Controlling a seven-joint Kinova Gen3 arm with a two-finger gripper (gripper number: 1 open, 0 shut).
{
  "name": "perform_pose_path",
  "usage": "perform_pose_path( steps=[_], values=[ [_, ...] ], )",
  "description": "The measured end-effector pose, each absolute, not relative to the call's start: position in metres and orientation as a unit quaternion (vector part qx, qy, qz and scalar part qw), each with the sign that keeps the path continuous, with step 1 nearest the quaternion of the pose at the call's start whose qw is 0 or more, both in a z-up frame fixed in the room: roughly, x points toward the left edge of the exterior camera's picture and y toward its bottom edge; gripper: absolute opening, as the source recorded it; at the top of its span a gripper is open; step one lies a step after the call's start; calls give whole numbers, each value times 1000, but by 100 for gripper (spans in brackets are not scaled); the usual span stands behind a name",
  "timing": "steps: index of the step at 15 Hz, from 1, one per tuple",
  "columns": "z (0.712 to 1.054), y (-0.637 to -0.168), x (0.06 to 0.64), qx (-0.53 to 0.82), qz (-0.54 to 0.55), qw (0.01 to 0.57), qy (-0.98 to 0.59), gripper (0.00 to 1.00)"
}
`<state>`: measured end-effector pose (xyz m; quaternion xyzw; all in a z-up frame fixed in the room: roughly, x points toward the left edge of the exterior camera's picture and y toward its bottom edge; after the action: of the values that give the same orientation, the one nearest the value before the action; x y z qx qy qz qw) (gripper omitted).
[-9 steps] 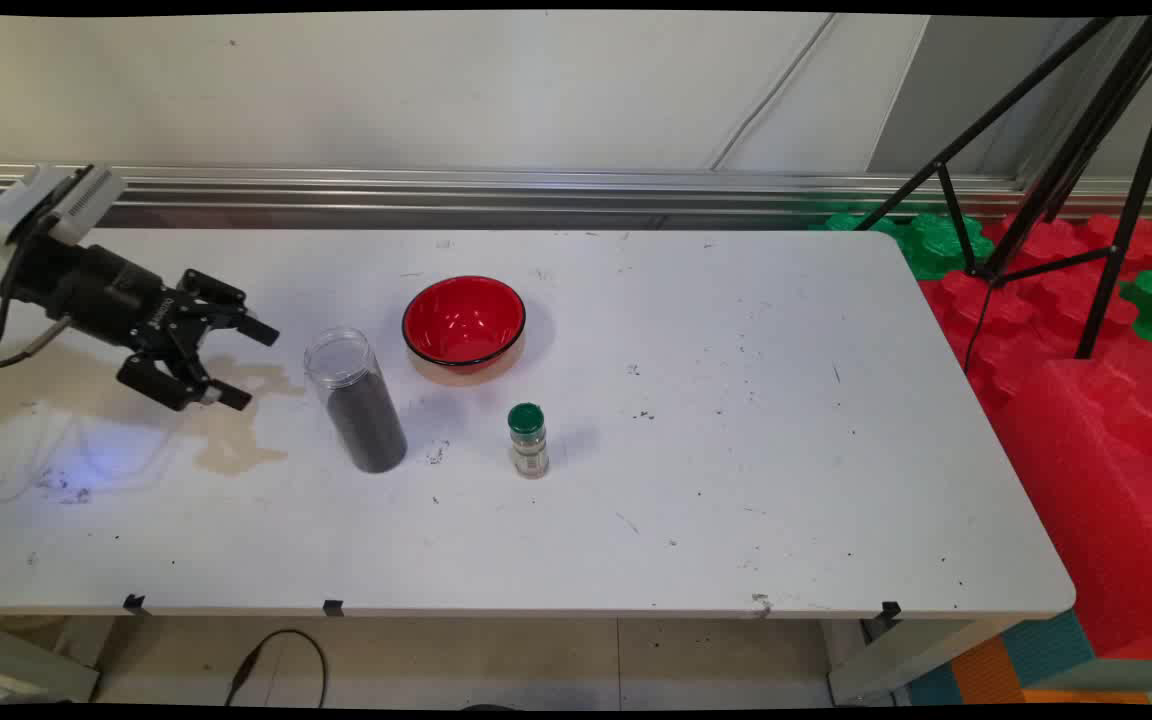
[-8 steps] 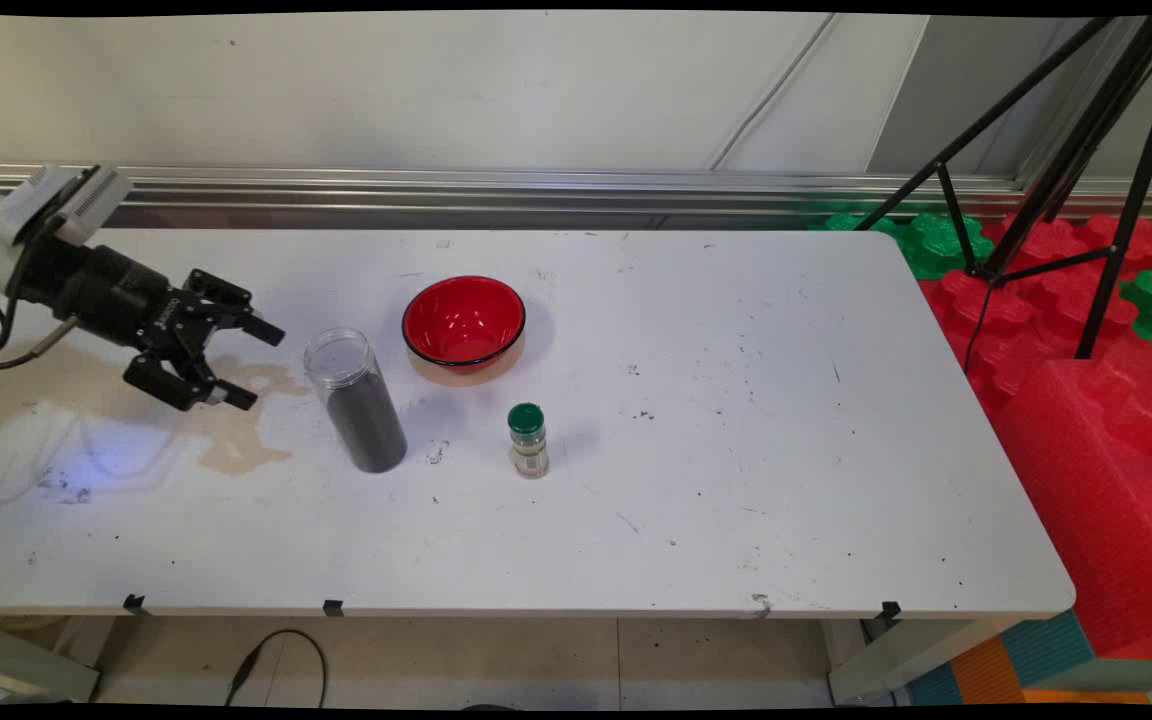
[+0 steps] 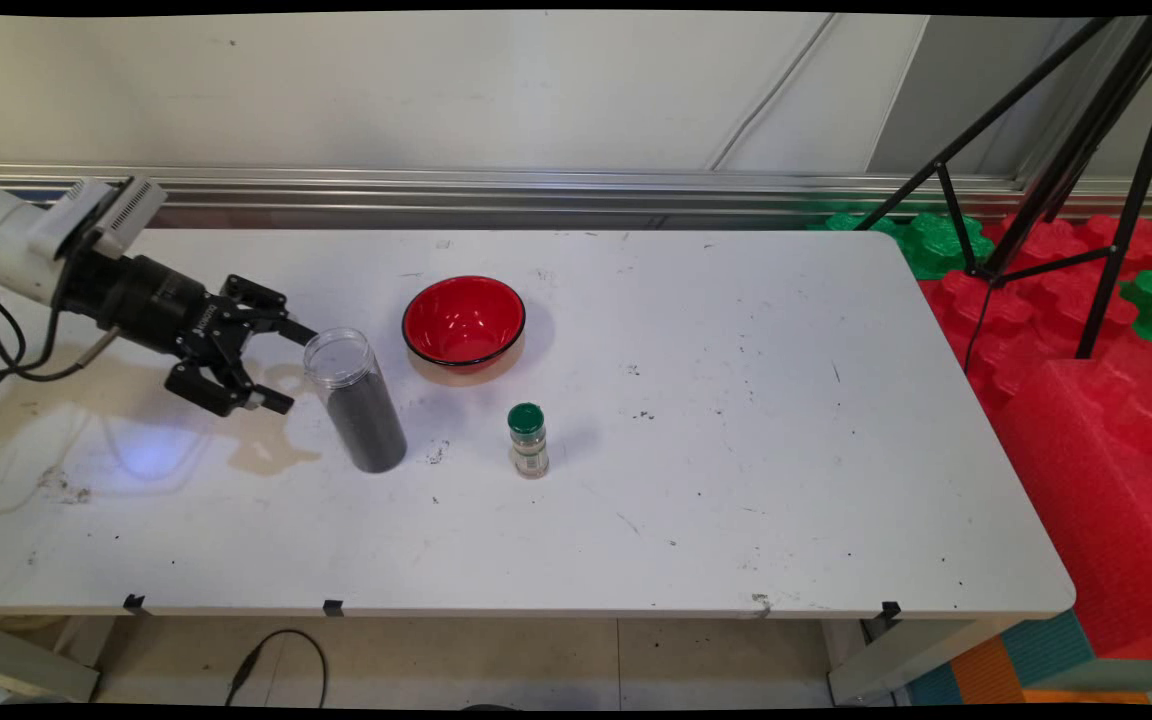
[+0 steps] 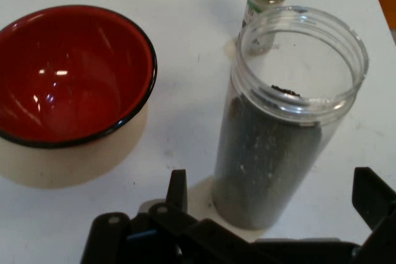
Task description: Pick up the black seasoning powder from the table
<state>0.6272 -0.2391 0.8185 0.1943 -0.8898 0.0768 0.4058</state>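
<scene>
The black gripper (image 3: 286, 367) reaches in low from the left side of the white table (image 3: 736, 480), its fingers spread wide apart and gripping nothing. Just ahead of it stands a tall clear jar (image 3: 354, 400), upright and lidless, filled most of the way with dark grains; the far fingertip sits right beside the jar's rim, though I cannot tell whether it touches. From the hand view the jar (image 4: 281, 122) rises between the two fingers, one finger (image 4: 177, 190) to its left and the other at the picture's right edge, neither pressed against its wall. A red bowl (image 3: 463, 323) with a black rim sits on the table just beyond the jar and a little to its right, apart from it; in the hand view the bowl (image 4: 68, 78) fills the left side, and nothing shows inside it. Nearer the table's front, to the right of the jar, a small spice bottle (image 3: 528, 441) with a green cap stands upright on its own. A brownish shadow of the gripper falls on the tabletop under and beside it. Off the table's right end are red and green foam blocks (image 3: 1086, 330) and the black legs of a tripod (image 3: 1066, 160).
</scene>
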Motion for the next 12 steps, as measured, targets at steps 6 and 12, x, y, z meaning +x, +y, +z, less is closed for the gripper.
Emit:
perform_pose_path(
  steps=[6,12],
  values=[
    [801,-245,615,175,85,431,-881,100],
    [780,-251,604,152,89,459,-871,100]
  ],
)
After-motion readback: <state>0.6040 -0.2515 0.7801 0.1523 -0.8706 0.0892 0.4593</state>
